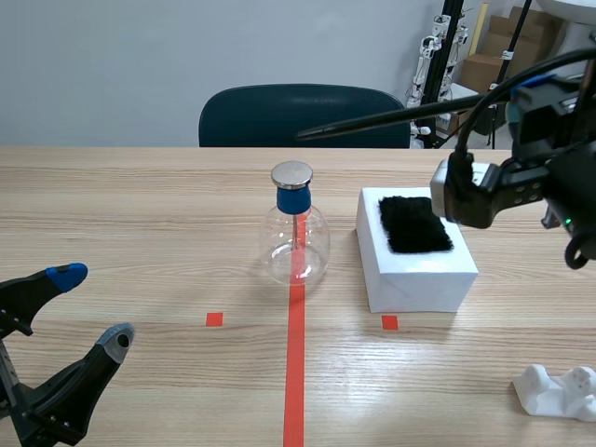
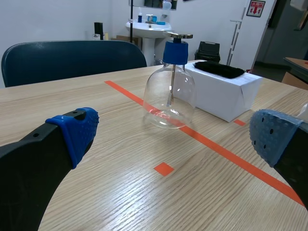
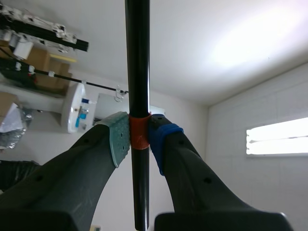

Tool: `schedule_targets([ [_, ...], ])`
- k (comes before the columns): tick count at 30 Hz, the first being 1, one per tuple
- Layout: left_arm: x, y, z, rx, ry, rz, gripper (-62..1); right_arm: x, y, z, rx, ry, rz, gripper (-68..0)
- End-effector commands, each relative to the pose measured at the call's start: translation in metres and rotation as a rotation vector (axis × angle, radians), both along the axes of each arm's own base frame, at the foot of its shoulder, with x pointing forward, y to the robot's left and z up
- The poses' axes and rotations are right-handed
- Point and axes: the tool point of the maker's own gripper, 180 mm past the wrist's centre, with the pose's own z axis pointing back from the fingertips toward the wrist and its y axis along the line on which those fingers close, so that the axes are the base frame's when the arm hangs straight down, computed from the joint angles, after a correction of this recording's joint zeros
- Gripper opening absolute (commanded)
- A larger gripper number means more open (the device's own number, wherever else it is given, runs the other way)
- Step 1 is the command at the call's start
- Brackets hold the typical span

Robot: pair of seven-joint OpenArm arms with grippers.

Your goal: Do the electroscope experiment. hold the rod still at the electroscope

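The electroscope (image 1: 296, 233), a clear glass flask with a blue cap and a metal disc on top, stands on the red tape line at the table's middle. A long black rod (image 1: 391, 117) slants across the scene view, and its tip hangs a little above the disc without touching it. My right gripper (image 3: 138, 137) is shut on the rod (image 3: 137, 57) at its orange band and points roughly level. My left gripper (image 1: 93, 305) rests open and empty near the table's front left; in its wrist view (image 2: 175, 132) the flask (image 2: 169, 96) stands ahead of it.
A white box (image 1: 414, 265) with a black cloth (image 1: 414, 223) on top stands just right of the flask. A white lumpy object (image 1: 559, 389) lies at the front right. A dark blue chair (image 1: 303, 116) stands behind the table.
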Motion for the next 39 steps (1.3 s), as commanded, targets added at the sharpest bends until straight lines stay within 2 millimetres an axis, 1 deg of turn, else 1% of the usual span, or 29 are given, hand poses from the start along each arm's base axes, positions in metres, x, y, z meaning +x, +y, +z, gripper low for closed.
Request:
schedule_targets([
  [1,0.003,0.004,0.008,-0.017,-0.027,0.009,1.4,-0.002,-0.005,0.022,0.009,-0.061,-0.004,-67.6],
  [7,0.003,0.004,0.008,-0.017,-0.027,0.009,1.4,-0.017,-0.025,0.038,0.103,-0.071,-0.03,-67.6],
  [13,0.003,0.004,0.008,-0.017,-0.027,0.009,1.4,-0.042,-0.049,0.056,0.278,-0.098,-0.053,-67.6],
  [16,0.003,0.004,0.008,-0.017,-0.027,0.009,1.4,-0.054,-0.06,0.059,0.348,-0.106,-0.06,-67.6],
  [22,0.003,0.004,0.008,-0.017,-0.027,0.009,1.4,-0.078,-0.085,0.048,0.45,-0.054,-0.091,-67.6],
  [26,0.003,0.004,0.008,-0.017,-0.027,0.009,1.4,-0.095,-0.091,0.034,0.53,0.012,-0.09,-67.6],
  [29,0.003,0.004,0.008,-0.017,-0.027,0.009,1.4,-0.109,-0.085,0.021,0.564,0.075,-0.063,-67.6],
  [32,0.003,0.004,0.008,-0.017,-0.027,0.009,1.4,-0.123,-0.077,0.012,0.614,0.122,-0.024,-67.6],
  [35,0.003,0.004,0.008,-0.017,-0.027,0.009,1.4,-0.135,-0.074,0.003,0.663,0.171,-0.019,-67.6],
  [39,0.003,0.004,0.008,-0.017,-0.027,0.009,1.4,-0.15,-0.064,-0.009,0.671,0.248,0.007,-67.6],
])
